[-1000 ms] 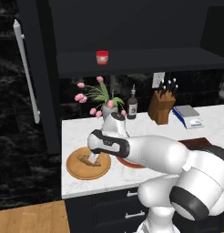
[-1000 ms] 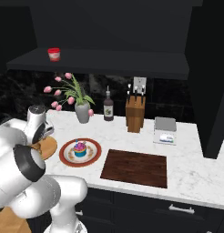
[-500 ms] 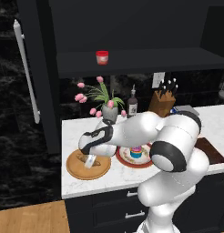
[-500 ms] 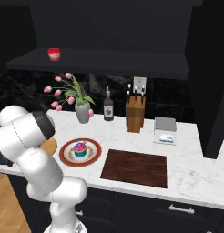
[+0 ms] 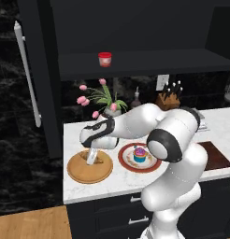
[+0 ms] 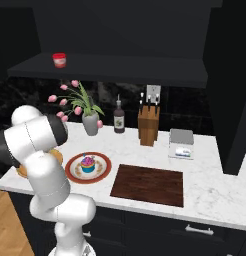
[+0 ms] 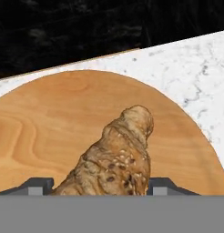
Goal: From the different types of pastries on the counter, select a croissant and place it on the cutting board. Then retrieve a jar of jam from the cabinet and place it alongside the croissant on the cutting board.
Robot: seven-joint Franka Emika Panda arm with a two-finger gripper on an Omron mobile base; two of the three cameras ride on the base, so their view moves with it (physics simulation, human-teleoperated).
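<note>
Left base view, from the left: a tan round disc (image 5: 89,167) sits at the counter's (image 5: 117,179) near-left corner, and the gripper (image 5: 92,158) points down onto it, its fingers straddling the croissant (image 5: 97,158). Next comes the red-rimmed plate (image 5: 127,161) with the cupcake (image 5: 139,154), then the dark cutting board (image 5: 214,156) showing past the arm's elbow. Up on the cabinet (image 5: 135,60) shelf stands the jam jar (image 5: 104,59).

In the hand view the croissant (image 7: 114,161) lies lengthwise between the two fingertips (image 7: 35,186), on the wooden disc (image 7: 50,118) with marble counter (image 7: 196,68) beyond. The tips sit close to either flank of the pastry, but whether they press on it yet I cannot tell; the jaws are neither wide apart nor fully together.

The step in hand looks like the grasp on the croissant. To do it well, the jaws should close across the thick middle, not the tapered end, and only firmly enough to hold a soft pastry. Then a straight lift should clear the disc before any sideways swing, since the path to the board passes over the plate and cupcake.

In the right base view, left to right: jar (image 6: 59,60), flower vase (image 6: 91,123), plate (image 6: 75,172), bottle (image 6: 119,120), board (image 6: 149,184), knife block (image 6: 148,127), a small scale (image 6: 181,144).

No label, brand or writing is readable anywhere; the bottle's label is too small to tell.
</note>
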